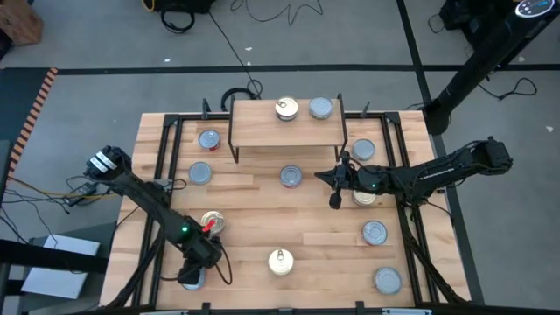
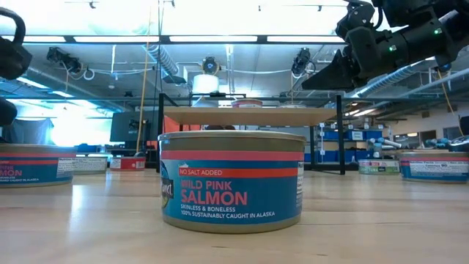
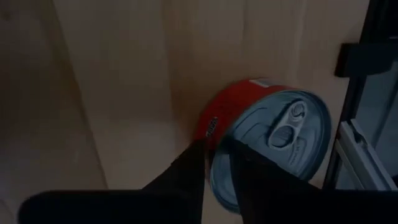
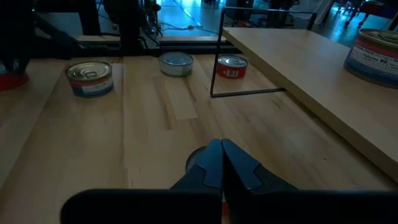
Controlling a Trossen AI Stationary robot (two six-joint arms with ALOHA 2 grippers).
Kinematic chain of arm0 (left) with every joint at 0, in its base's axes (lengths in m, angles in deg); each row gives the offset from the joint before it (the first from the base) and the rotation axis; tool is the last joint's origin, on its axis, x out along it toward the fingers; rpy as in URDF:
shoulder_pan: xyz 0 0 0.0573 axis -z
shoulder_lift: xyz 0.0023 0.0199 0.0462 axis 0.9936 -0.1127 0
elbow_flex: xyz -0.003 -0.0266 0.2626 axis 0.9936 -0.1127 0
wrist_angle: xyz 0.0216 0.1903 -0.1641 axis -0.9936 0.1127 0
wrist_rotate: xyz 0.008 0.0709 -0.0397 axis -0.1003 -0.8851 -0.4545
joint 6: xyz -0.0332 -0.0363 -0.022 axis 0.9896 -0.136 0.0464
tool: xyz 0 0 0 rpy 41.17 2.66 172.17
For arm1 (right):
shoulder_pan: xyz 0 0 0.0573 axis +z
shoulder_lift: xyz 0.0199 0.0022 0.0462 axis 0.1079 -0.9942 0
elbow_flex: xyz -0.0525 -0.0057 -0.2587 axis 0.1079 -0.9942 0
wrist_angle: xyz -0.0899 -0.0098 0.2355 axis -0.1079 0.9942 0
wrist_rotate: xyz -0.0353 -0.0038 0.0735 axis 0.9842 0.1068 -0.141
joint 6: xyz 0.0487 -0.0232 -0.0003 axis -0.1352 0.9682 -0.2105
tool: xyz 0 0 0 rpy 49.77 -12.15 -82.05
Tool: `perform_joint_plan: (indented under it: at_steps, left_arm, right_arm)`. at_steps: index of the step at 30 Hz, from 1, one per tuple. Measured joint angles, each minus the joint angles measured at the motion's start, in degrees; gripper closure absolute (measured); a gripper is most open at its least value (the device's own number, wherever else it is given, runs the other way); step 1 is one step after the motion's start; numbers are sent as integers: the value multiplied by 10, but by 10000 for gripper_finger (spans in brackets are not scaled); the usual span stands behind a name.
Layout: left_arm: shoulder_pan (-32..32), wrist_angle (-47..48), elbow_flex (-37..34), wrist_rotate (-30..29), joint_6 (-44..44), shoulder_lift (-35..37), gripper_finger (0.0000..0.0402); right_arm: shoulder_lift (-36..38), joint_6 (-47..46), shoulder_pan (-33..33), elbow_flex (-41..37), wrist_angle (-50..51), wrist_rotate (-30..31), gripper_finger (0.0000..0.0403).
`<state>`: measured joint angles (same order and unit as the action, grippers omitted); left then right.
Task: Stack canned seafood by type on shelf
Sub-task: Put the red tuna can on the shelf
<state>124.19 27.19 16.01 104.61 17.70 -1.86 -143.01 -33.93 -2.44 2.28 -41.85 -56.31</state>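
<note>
While the left gripper (image 1: 194, 265) hangs low at the near left corner of the table (image 1: 254, 210), we see it right down on a red-sided can (image 3: 273, 124) with a bluish pull-tab top. That can stands upright on the wood, just beside the black frame at the table's edge. Whether that claw is gripping or has let go, we cannot tell.

Over to the right gripper (image 1: 328, 178): it is clenched tight and empty. It hovers above the boards in front of the shelf (image 1: 284, 131), just beside a blue-topped can (image 1: 291, 176).

Up on the shelf we count two cans side by side, a gold-topped can (image 1: 286, 108) and a silver-topped can (image 1: 321, 108), both toward the back edge.

We see the others scattered over the tabletop. Two sit left of the shelf, one right of it, and one is partly under the right arm. Two more stand down the right side, and another gold one lies beside the left arm. From table height, a pink salmon can (image 2: 232, 180) fills our view, blue-green label, red band, upright.
</note>
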Motion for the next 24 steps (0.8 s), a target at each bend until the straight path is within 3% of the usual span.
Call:
perform_joint_plan:
  at_steps: [7,16,24]
  left_arm:
    - [0,0,1,-2,-1,1,394]
    - [-26,2,14,-24,-34,4,400]
    - [-111,1,48,-89,-132,4,400]
  right_arm:
    - [0,0,0,0,0,0,396]
    - [0,0,0,0,0,0,396]
    - [0,-15,1,0,3,0,396]
